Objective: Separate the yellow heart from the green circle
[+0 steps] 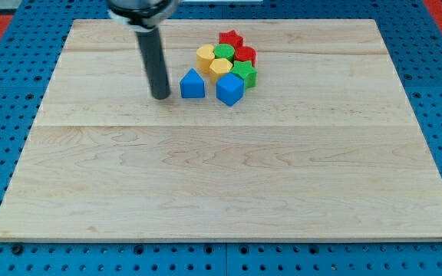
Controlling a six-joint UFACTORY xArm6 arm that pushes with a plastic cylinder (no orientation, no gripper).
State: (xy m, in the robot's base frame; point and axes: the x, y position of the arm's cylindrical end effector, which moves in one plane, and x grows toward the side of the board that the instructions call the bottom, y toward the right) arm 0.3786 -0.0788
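My tip [161, 96], the lower end of the straight dark rod, rests on the pale wooden worktop [206, 184] in the upper middle of the frame, just left of the blue triangular block [192, 84] and apart from it. There is no gripper to report. Right of that sits the blue cube [229, 90]. Behind them, the yellow heart block [206, 56] touches the green circle block [223, 52], with a yellow hexagon block [220, 68], green star block [244, 73] and two red blocks [238, 46] packed close.

no readable text, labels, numbers or signs
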